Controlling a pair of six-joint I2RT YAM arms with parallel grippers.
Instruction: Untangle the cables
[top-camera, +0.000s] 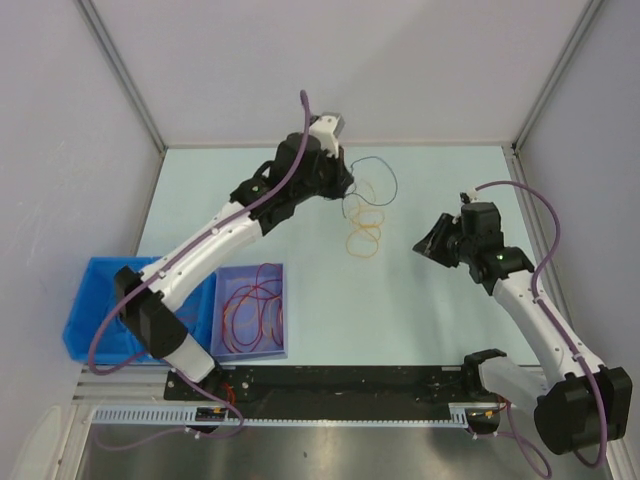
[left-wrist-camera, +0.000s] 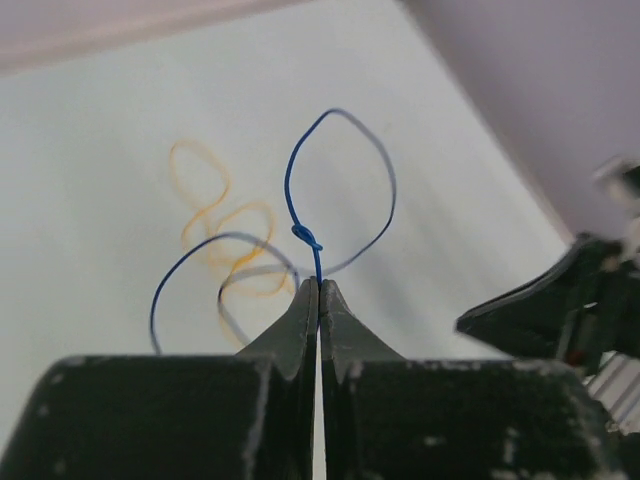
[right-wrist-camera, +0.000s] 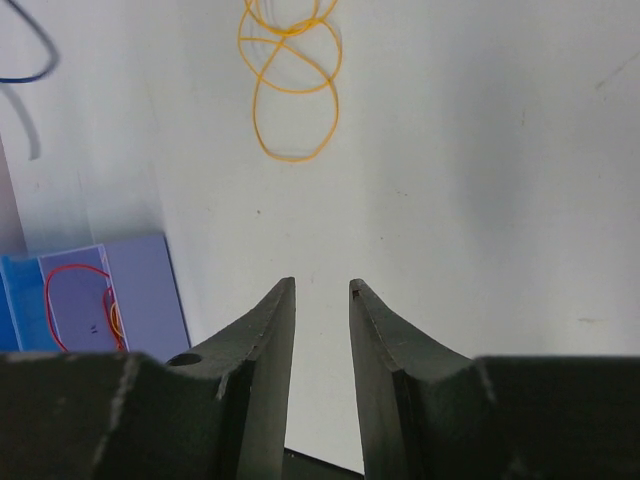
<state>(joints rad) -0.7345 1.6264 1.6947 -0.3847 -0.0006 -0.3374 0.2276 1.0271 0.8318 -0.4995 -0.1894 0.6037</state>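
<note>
My left gripper is shut on a thin blue cable and holds it above the table; the cable's knot sits just above the fingertips and its loops hang free. The blue cable shows in the top view too. Orange cable loops lie on the table below it, also in the left wrist view and the right wrist view. My right gripper is open and empty, above bare table to the right of the orange loops; in the right wrist view its jaws stand apart.
A purple tray at the near left holds red and orange cable loops. A blue bin stands left of it. Grey walls close the table on three sides.
</note>
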